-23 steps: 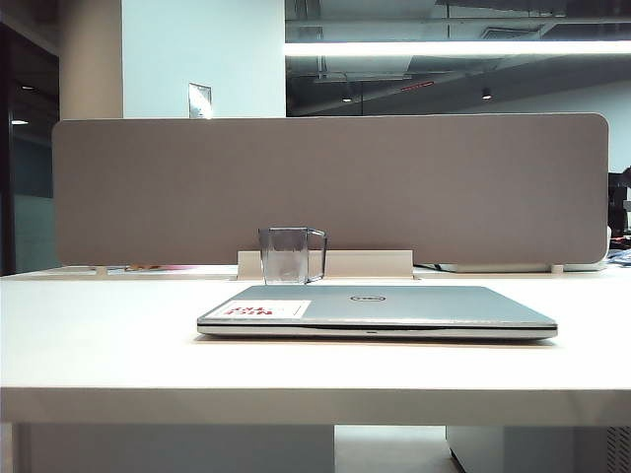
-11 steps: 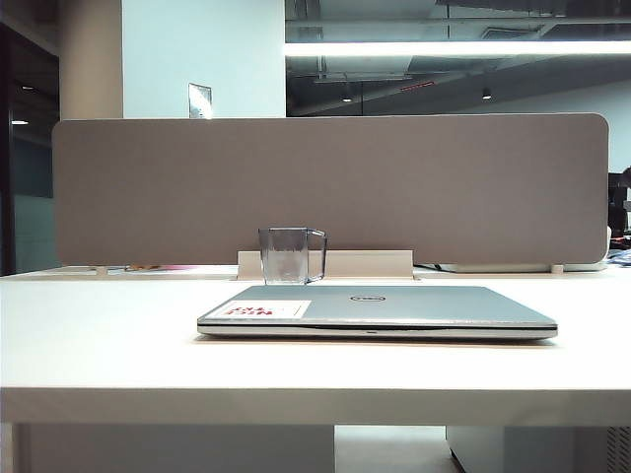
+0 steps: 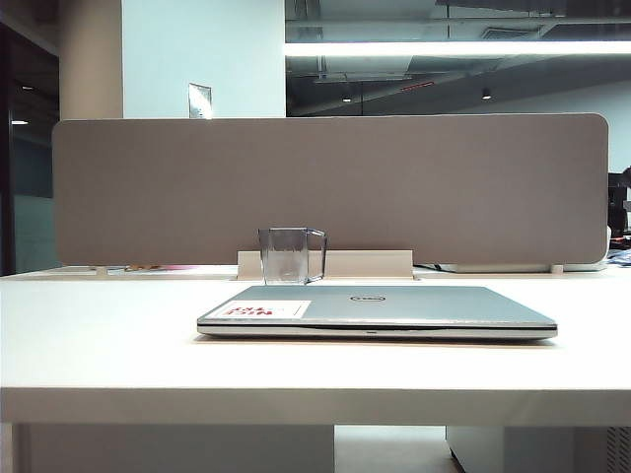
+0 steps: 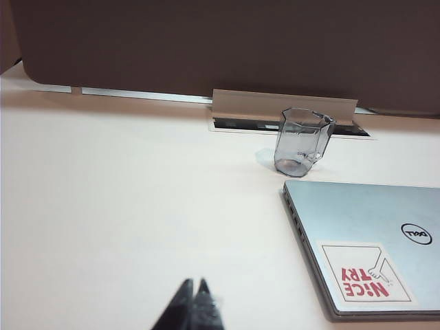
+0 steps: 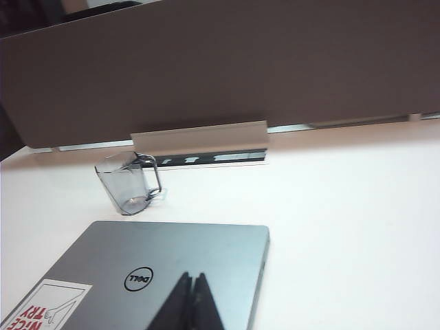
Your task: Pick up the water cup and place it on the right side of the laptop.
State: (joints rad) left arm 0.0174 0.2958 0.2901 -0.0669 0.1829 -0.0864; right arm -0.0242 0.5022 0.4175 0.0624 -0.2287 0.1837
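Note:
The water cup (image 3: 291, 256), a clear grey-tinted faceted tumbler, stands upright on the white table just behind the laptop's back left corner. The closed silver Dell laptop (image 3: 394, 307) lies flat in the middle, its white sticker with red print at the left of the lid. Neither arm shows in the exterior view. In the left wrist view my left gripper (image 4: 193, 283) is shut and empty over bare table, well short of the cup (image 4: 300, 141) and to the side of the laptop (image 4: 371, 227). My right gripper (image 5: 192, 277) is shut and empty above the laptop lid (image 5: 172, 254), with the cup (image 5: 130, 182) beyond.
A tall grey-brown divider panel (image 3: 325, 187) runs along the back of the table (image 3: 99, 335). A raised white cable flap (image 3: 370, 263) sits right behind the cup. White tabletop stretches on both sides of the laptop.

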